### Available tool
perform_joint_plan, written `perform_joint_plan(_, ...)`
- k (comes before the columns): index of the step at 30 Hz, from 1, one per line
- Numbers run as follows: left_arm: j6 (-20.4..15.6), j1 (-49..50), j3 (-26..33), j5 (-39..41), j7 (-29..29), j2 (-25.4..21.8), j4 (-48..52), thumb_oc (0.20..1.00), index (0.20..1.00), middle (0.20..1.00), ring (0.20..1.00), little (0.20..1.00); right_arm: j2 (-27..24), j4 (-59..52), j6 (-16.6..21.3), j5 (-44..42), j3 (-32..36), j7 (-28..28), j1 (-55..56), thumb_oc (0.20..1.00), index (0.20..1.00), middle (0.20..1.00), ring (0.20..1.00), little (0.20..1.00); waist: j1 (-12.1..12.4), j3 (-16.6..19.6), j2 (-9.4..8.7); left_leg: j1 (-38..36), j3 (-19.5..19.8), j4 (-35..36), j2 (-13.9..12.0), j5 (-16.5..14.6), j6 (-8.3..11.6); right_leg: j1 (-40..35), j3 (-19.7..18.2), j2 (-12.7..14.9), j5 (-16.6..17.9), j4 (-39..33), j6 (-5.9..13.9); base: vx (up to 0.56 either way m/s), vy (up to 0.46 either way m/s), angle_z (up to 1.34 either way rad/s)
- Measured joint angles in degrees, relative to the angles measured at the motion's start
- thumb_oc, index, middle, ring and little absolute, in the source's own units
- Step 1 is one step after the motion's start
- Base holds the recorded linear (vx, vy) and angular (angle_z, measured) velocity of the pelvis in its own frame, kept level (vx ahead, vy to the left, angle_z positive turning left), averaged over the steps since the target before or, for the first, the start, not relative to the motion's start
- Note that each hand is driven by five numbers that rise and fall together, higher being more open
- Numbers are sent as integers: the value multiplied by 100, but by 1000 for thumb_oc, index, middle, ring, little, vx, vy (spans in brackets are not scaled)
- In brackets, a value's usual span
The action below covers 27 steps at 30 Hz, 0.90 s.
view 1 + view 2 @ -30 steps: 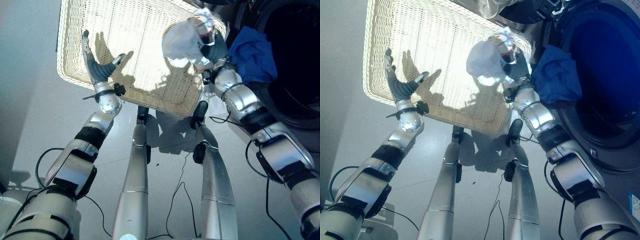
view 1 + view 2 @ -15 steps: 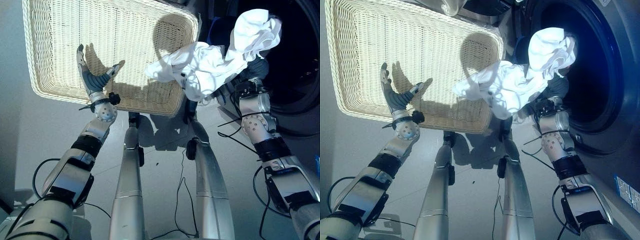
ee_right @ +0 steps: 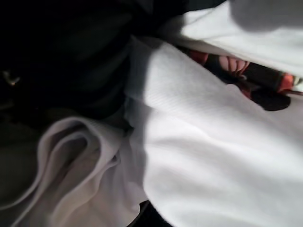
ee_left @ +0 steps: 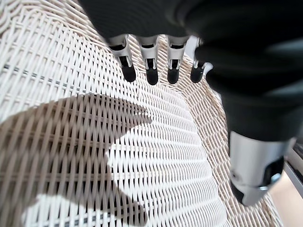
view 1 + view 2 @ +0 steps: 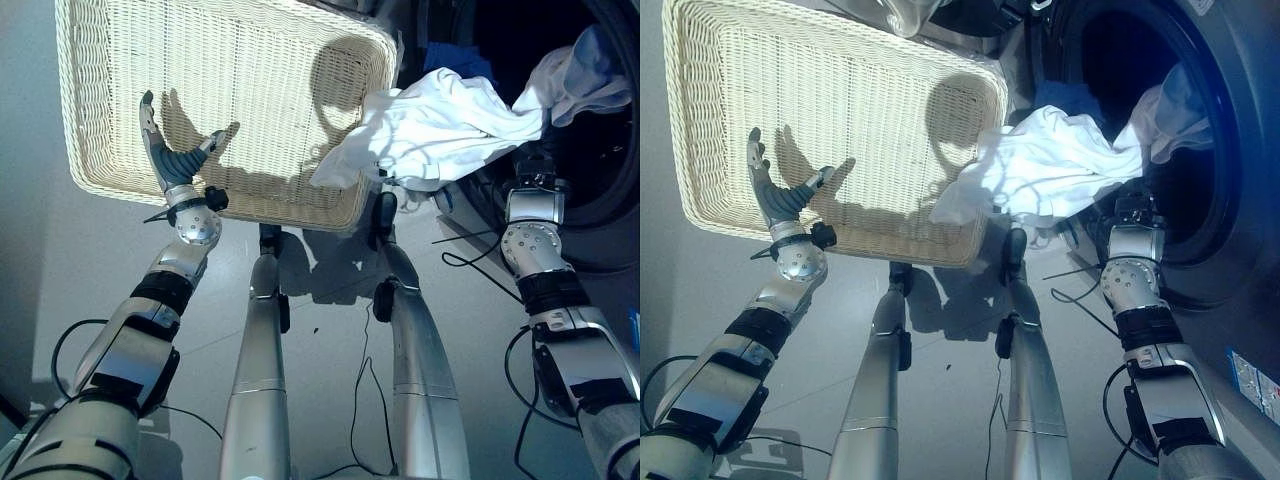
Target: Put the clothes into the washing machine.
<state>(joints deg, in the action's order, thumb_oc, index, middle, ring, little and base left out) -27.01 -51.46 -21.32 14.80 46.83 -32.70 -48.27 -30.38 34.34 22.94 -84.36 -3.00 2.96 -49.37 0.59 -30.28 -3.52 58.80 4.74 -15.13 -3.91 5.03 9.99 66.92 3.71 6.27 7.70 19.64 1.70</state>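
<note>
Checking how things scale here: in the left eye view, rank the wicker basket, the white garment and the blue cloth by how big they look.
1. Cream woven wicker basket
2. Crumpled white garment, draped into the washing machine's opening
3. Dark blue cloth: smallest, though mostly covered by the garment, so unsure.

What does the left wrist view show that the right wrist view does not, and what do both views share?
The left wrist view shows the left hand, fingers straight, over the woven bottom of the wicker basket. The right wrist view shows the white garment from very close, with a red and black print on it and darkness beyond. No object appears in both; each looks along its own hand.
</note>
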Motion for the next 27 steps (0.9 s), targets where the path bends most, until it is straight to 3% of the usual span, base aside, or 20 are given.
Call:
perform_joint_plan(6,1,-253,-122,112,-32,-7,-78,1000,1000,1000,1000,1000,-246,1226,-1219,512,-452,910,-598,200,200,200,200,200,18,0,0,-1,2,43,-5,1,-1,-3,4,-7,5,-41,-7,6,-41,0)
perform_joint_plan(10,-5,-523,-383,185,-97,-17,-116,1000,1000,1000,1000,1000,-647,2303,-1702,668,-805,1764,-1693,200,200,200,200,200,84,-1,1,-1,14,-19,-3,-1,1,-29,10,-5,39,-34,-52,6,-26,0)
perform_joint_plan(11,-25,-524,-416,185,-99,-21,-124,1000,1000,1000,1000,1000,-712,2510,-1691,669,-839,1935,-1895,200,200,200,200,200,102,-2,3,-1,9,-36,-4,-6,1,-30,5,-7,41,-33,-56,-16,-43,-3)
perform_joint_plan(12,-88,-431,-464,180,-89,-22,3,1000,1000,1000,1000,1000,-973,2575,-1527,668,-869,2483,-2146,200,200,200,200,200,194,-2,5,5,12,-43,-16,-8,3,-47,5,-27,61,-75,-56,-25,-58,-4)
perform_joint_plan(13,-188,-225,-458,173,-44,-43,153,1000,1000,1000,1000,1000,-1056,2487,-1042,694,-832,2982,-2160,200,200,200,200,200,235,-2,5,11,20,-45,-32,-8,4,-85,8,-51,102,-147,-53,-23,-49,-4)
perform_joint_plan(15,-201,-139,-458,174,-28,-57,218,1000,1000,1000,1000,1000,-1100,2452,-955,728,-840,3199,-2152,200,200,200,200,200,250,-2,5,18,23,-46,-35,-8,4,-95,8,-58,122,-182,-48,-10,-22,-3)
perform_joint_plan(16,-256,229,-460,172,44,-149,407,1000,1000,1000,1000,1000,-1242,2439,-649,798,-838,4126,-2118,200,200,200,200,200,295,-2,6,80,23,-63,-37,-9,0,-102,7,-66,194,-310,4,0,0,0)
perform_joint_plan(17,-256,229,-460,172,44,-149,407,1000,1000,1000,1000,1000,-1242,2439,-649,798,-838,4126,-2118,200,200,200,200,200,295,-2,6,80,23,-63,-37,-9,0,-102,7,-66,194,-310,4,0,0,0)
perform_joint_plan(18,-256,536,-453,175,95,-274,418,1000,1000,1000,1000,1000,-1373,2437,-491,902,-829,4743,-2061,200,200,200,200,200,303,-4,8,180,41,-125,-21,-18,-33,-103,7,-60,273,-427,43,-14,-38,2)
perform_joint_plan(21,-265,886,-422,181,35,-577,675,1000,1000,1000,1000,1000,-1622,2341,-245,1353,-801,5907,-1998,200,200,200,200,200,344,-30,6,302,77,-369,17,-117,-83,-137,-18,-64,345,-481,23,-5,-15,1)
perform_joint_plan(23,-264,885,-380,228,3,-723,624,1000,1000,1000,1000,1000,-1685,2368,-173,1630,-804,6382,-2007,200,200,200,200,200,328,-31,3,335,75,-452,42,-148,-117,-174,-27,-44,389,-542,61,0,0,0)
perform_joint_plan(27,-282,746,-328,279,-224,-858,628,1000,1000,1000,1000,1000,-1774,2594,-63,1864,-802,6648,-2029,200,200,200,200,200,315,-33,0,416,73,-631,111,-216,-182,-190,-52,13,448,-559,90,0,0,0)
